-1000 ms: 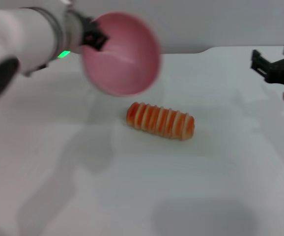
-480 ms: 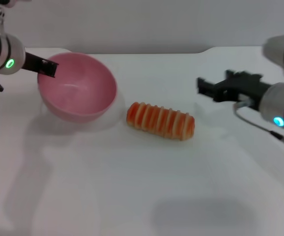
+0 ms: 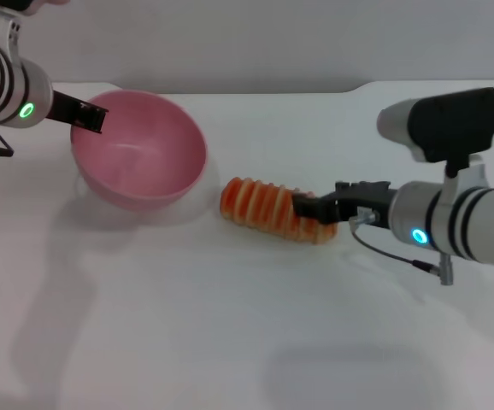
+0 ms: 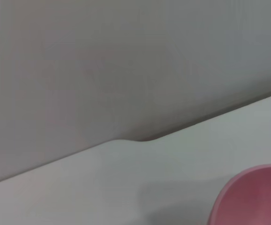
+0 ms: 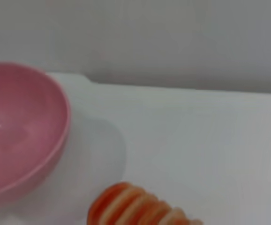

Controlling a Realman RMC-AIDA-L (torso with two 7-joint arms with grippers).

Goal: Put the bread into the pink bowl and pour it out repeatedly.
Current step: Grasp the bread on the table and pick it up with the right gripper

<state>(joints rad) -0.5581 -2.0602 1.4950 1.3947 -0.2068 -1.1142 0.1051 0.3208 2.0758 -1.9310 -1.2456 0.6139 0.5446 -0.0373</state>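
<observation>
The pink bowl is held mouth-up above the table's back left, empty; it also shows as the bowl and as a bowl edge. My left gripper is shut on its left rim. The bread, orange-brown and ridged, lies on the table just right of the bowl; its end shows as the bread in the right wrist view. My right gripper has come in from the right and is open, with a dark finger lying over the loaf's right end.
The white table runs to a grey wall behind, with a step in its back edge. The right arm's forearm and grey camera housing stand over the table's right side.
The bowl came down from a higher, tipped pose to mouth-up at the left. The right arm swept in from the far right and lowered onto the bread's right end. The bread stayed put.
</observation>
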